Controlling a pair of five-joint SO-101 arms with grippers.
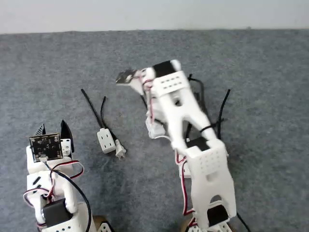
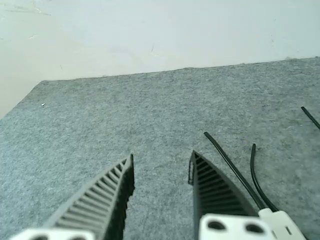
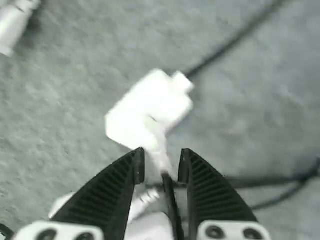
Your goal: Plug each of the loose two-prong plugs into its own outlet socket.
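Plug [image 3: 160, 165] sits between the parted jaws of the right gripper [image 3: 159, 152], nosed against its outlet socket [image 3: 150, 107]; whether it is fully seated, I cannot tell. Second plug [image 1: 120, 151] lies loose just beside second socket [image 1: 105, 140]. Left gripper [image 2: 161, 156] is partly open and empty.

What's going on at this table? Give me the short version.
The right tool sits around a white plug that meets a white socket. Whether the plug is fully seated can't be told. The left tool hangs open and empty over the grey carpet. Near it, a second socket lies with a loose plug beside it, not yet plugged in.
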